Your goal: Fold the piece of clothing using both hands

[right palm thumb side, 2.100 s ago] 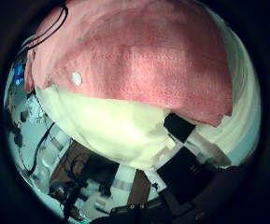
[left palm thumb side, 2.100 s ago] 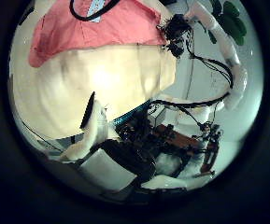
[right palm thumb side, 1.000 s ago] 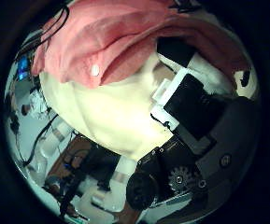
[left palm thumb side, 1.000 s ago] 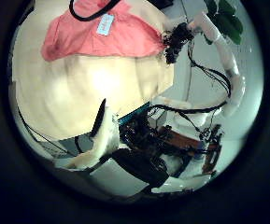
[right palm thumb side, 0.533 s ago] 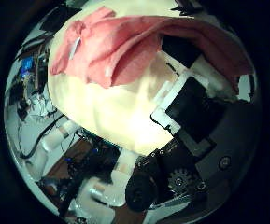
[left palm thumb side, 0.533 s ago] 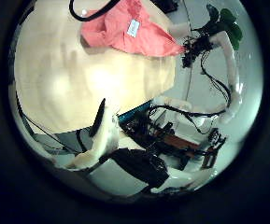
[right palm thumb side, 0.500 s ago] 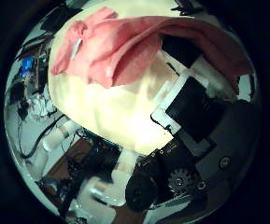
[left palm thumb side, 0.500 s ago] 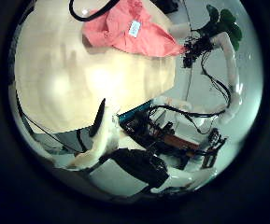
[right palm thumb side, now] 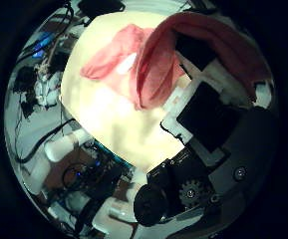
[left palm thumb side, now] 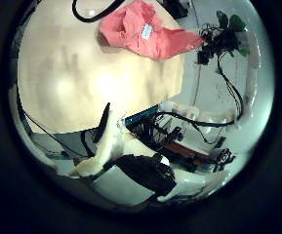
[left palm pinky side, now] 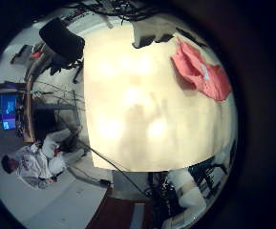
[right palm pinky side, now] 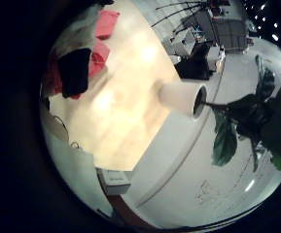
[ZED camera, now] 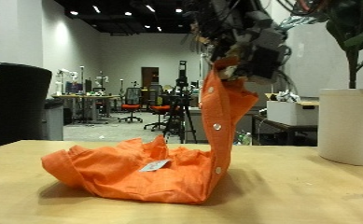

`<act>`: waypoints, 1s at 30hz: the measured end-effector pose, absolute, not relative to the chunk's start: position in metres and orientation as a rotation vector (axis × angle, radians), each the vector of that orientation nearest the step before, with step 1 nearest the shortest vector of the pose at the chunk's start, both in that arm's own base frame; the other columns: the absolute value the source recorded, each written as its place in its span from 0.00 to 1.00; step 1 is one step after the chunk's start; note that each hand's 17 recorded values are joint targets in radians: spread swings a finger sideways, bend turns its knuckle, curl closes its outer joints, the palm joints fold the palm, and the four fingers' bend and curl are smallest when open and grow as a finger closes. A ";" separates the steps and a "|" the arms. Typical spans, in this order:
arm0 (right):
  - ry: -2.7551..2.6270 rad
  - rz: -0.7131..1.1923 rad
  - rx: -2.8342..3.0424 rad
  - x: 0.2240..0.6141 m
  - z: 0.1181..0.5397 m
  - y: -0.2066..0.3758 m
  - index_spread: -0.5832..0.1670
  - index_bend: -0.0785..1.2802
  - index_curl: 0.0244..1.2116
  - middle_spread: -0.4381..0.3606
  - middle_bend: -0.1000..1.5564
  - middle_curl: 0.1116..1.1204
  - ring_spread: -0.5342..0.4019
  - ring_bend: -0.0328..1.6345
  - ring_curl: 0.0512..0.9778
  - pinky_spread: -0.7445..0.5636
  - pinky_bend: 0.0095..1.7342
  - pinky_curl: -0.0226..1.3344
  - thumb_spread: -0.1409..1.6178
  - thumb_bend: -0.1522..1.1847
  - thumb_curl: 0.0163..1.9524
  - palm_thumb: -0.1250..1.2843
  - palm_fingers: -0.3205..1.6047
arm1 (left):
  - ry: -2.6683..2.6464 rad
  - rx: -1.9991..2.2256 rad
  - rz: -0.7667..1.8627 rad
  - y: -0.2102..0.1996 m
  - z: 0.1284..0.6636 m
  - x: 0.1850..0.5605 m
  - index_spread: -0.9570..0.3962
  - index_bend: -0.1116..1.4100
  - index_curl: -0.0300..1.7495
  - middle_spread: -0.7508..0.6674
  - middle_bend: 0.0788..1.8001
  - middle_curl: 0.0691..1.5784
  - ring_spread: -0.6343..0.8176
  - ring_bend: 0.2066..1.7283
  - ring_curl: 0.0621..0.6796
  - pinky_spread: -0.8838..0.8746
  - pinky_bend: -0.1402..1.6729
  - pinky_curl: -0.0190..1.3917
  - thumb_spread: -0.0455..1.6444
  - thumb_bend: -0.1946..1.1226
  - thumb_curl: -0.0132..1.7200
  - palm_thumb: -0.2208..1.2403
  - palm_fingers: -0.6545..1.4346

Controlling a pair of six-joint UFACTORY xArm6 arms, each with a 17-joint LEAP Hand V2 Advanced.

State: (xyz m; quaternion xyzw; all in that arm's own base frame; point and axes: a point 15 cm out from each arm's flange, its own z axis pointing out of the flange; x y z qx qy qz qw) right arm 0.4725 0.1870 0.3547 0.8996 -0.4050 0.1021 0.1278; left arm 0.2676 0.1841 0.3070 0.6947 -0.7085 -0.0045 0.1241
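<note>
One hand (ZED camera: 249, 51), fingers clenched on orange garment (ZED camera: 144, 168), lifts edge at twelve o'clock; rest heaped on desk (ZED camera: 305, 201). Soft, limp cloth; gripped by buttoned edge. Left hand's fingers: empty.

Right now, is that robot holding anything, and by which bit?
Yes: a hand is shut on the orange garment, gripping one edge and lifting it above the table; the rest lies crumpled there.
</note>
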 end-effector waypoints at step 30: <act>-1.072 0.250 3.123 0.499 0.292 0.391 0.26 0.17 0.37 0.63 0.35 0.41 0.55 0.60 0.52 0.54 0.57 0.65 0.88 0.09 0.21 0.33 0.08 | -2.028 2.065 0.005 0.171 0.306 0.214 0.85 0.18 0.18 0.79 0.07 0.16 0.85 0.11 0.26 0.80 0.24 0.24 0.75 0.14 0.18 0.47 0.31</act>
